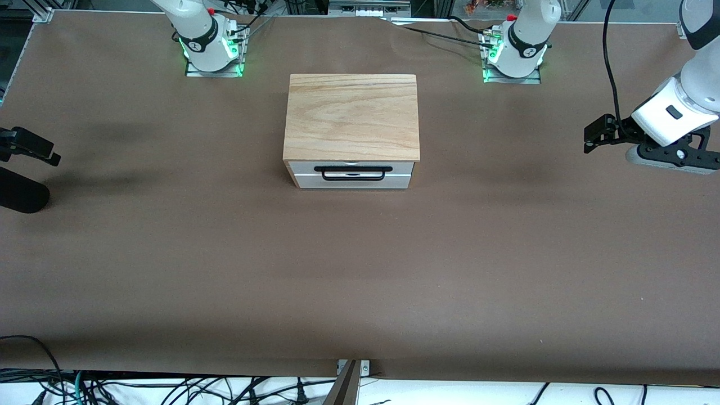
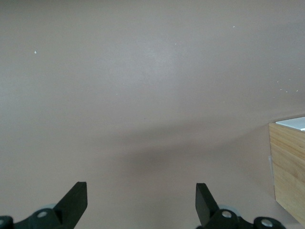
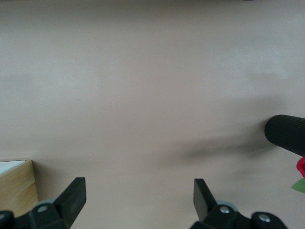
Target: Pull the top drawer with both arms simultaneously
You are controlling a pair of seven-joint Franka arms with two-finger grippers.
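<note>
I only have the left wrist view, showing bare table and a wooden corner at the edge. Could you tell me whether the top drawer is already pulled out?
Observer: No, the top drawer is shut, flush under the cabinet top.
Operator: Thank you. Where is its handle?
Observer: The black handle runs across the drawer's front, facing the front camera. Your left gripper, open over the table toward the left arm's end, is nowhere near it.
Operator: And the right gripper?
Observer: The right gripper is open over the table toward the right arm's end, apart from the cabinet.
</note>
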